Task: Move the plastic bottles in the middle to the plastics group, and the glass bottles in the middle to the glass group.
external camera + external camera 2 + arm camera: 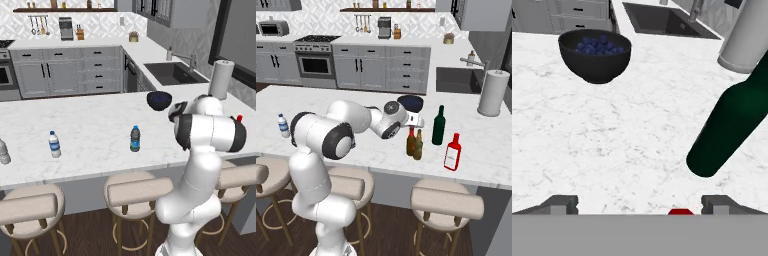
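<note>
Two small brown glass bottles stand side by side near the counter's front edge: a dark brown one with a red top (411, 141) and an olive-amber one (418, 145). My gripper (417, 121) hovers just above them, open; its fingertips (560, 204) stand wide apart with the red top (681, 212) low between them, untouched. Right beside them is the glass group: the tall green wine bottle (439, 125) (732, 120) and the red bottle (453, 152). The dark bluish plastic bottle (135, 138) stands mid-counter. The plastics group, a blue-capped water bottle (54, 144) and a greyish one (4, 152), is far left.
A dark bowl of blueberries (595, 55) (410, 103) sits behind the gripper. A paper towel roll (493, 93) stands at the right by the sink (456, 80). Bar stools (139, 192) line the counter's front edge.
</note>
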Available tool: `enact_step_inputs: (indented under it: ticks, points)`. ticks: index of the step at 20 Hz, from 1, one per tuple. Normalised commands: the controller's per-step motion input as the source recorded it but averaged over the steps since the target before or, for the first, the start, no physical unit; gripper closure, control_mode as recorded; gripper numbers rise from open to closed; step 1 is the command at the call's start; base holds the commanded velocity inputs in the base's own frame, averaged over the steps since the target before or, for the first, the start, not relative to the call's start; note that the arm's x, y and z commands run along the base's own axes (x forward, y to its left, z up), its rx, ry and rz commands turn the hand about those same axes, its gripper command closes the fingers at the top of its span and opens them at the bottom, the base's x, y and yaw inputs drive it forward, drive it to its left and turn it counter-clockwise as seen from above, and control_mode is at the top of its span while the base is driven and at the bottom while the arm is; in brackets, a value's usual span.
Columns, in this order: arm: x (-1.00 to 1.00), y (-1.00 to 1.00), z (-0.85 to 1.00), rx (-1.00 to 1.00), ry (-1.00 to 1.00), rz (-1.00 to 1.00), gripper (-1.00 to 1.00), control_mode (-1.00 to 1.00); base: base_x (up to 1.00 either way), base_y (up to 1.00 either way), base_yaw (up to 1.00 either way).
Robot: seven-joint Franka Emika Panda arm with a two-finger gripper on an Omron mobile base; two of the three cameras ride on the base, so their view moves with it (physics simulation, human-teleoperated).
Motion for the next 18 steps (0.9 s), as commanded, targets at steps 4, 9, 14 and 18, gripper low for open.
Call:
enact_step_inputs:
  ticks: [4,9,14,18]
  points:
    - [-0.07,0.00,0.52,0.00,-0.13,0.00,-1.00,-1.00,0.00,0.00,0.00]
    - [-0.35,0.21,0.51,0.00,-0.10,0.02,-1.00,-1.00,0.00,0.00,0.00]
    - [-0.30,0.76,0.31,0.00,0.02,0.17,-1.00,-1.00,0.00,0.00,0.00]
    - [-0.11,0.89,0.35,0.00,0.19,0.20,-1.00,-1.00,0.00,0.00,0.00]
